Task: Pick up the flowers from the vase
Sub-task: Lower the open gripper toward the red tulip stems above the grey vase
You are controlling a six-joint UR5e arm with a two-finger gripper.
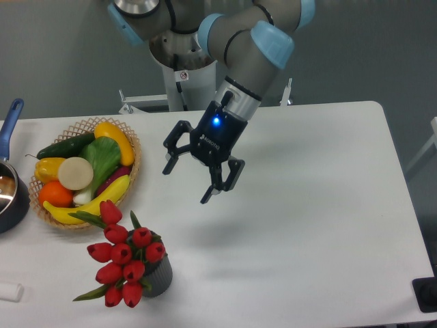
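Gripper (186,183) hung in air above the table (321,205), jaws spread wide w/ nothing between them, tilted down and toward the vase (159,275). Judged a pre-grasp pose: fingers parted and angled so they could close round the bunch from above and the side. Flowers (124,254) sat in the vase near the table's front edge, not yet touched. Red buds crowded over the pot and spilled to its left and front, hiding most of the rim; only the vase's right wall showed, dark grey and ribbed. A few green leaves stuck out: one low left of the vase, one toward the basket (130,147). Stems not visible, hidden by the buds, so could not tell how deep they sat. Relative to the vase: gripper was up and to the right, well apart, w/ bare tabletop between; nearest fingertip pointed roughly at the bunch but was nowhere near it. Basket of fruit and veg lay just behind-left of the vase, its front rim near the topmost bud; probably why an approach from the right side looked cleaner. Pan (10,195) w/ blue handle sat far left of the vase, partly out of view. Small white object (10,292) lay left of the vase at the front edge; identity unclear.
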